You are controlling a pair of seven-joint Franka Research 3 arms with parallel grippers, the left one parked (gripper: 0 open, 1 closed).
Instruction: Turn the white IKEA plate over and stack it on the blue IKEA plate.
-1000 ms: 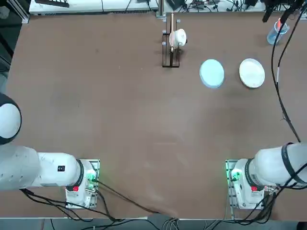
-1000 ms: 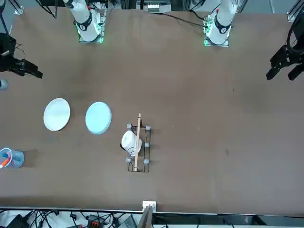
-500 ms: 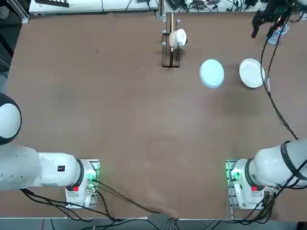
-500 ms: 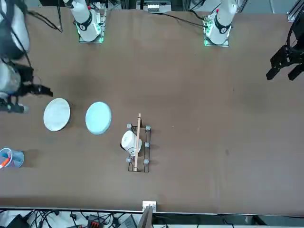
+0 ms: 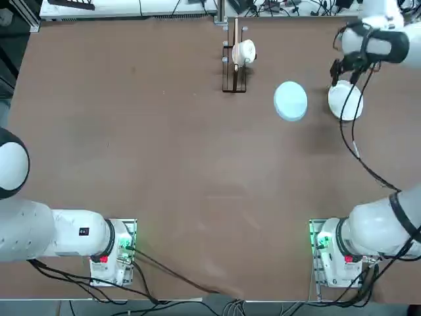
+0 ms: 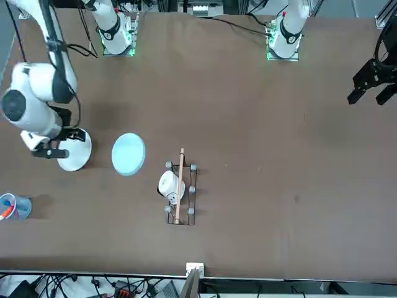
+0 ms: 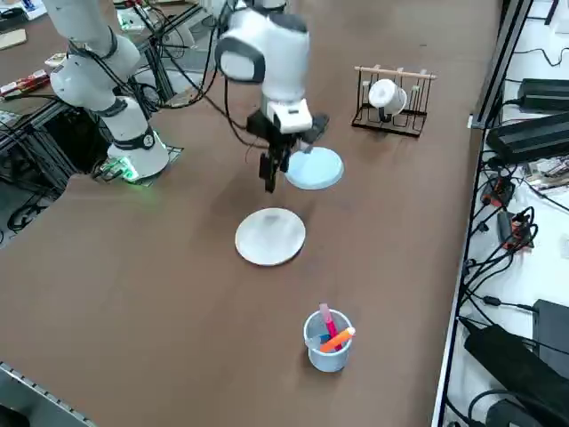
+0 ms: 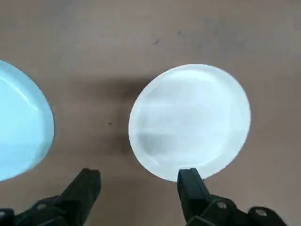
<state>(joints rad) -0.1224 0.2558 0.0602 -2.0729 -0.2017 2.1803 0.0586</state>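
The step in hand looks like the approach: the right claw hangs above the table beside the white plate, with nothing grasped yet. The fingers stand wide apart and empty; in the wrist view one fingertip overlaps the plate's near rim and the other is over bare table between the two plates. The white plate lies flat, near the blue plate but apart from it, both on the far right part of the table as seen from overhead.

Next, the claw would likely need to drop and pinch the white plate's rim, so the plate can be lifted, flipped and set on the blue one.

The right arm reaches far forward, its wrist bent so the claw points straight down, clear of the plate.
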